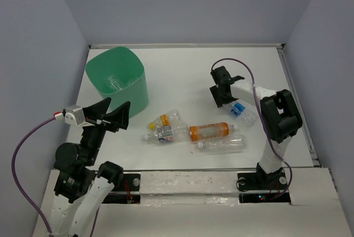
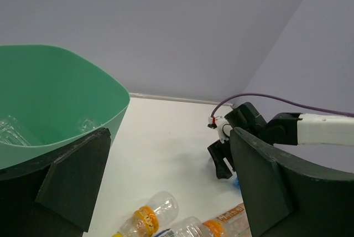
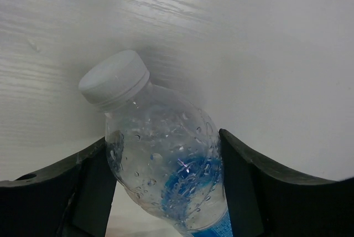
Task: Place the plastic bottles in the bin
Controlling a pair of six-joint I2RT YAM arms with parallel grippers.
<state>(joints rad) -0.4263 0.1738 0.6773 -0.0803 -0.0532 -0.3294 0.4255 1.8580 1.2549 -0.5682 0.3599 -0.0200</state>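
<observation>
The mint-green bin [image 1: 124,90] stands at the back left and shows in the left wrist view [image 2: 55,98]; a clear bottle [image 1: 116,83] lies inside it. My left gripper [image 1: 119,103] hangs open and empty just in front of the bin [image 2: 170,132]. My right gripper [image 1: 225,101] is down at the table, open, with its jaws on either side of the blue-labelled, white-capped bottle [image 3: 160,159], close against it. That bottle [image 1: 241,112] lies on the table. A yellow-capped bottle [image 1: 166,119], a clear labelled one [image 1: 166,133], the orange one [image 1: 209,131] and a clear one [image 1: 224,144] lie mid-table.
Grey walls close the table at the back and both sides. A raised rail [image 1: 298,98] runs along the right edge. The right arm's upright link [image 1: 279,120] stands right of the bottles. A purple cable [image 1: 249,73] loops over the right arm.
</observation>
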